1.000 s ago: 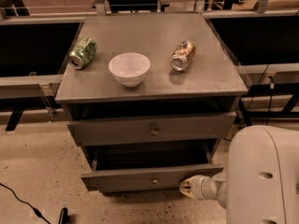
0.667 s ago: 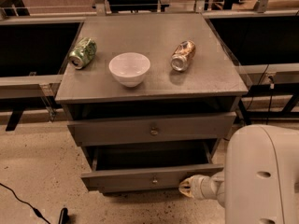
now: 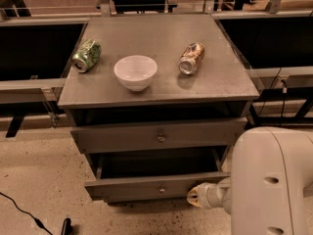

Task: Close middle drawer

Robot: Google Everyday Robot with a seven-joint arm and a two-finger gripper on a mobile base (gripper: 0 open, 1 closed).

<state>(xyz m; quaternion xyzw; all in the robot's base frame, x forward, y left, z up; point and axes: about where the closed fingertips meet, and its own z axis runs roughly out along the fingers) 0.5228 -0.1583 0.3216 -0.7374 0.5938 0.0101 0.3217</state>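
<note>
- Closing the middle drawer [image 3: 142,186], which is pulled out; my gripper [image 3: 197,196] sits at its front's right end, and its jaws are shut.
- I'd push straight in, nearer the knob [image 3: 162,189], to avoid skew.

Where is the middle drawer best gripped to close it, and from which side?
Probably the small round knob at the centre of the flat front of the middle drawer, approached straight from the front. The drawer stands pulled out, and a central contact should push it in evenly. The gripper is near the front's right end.
</note>
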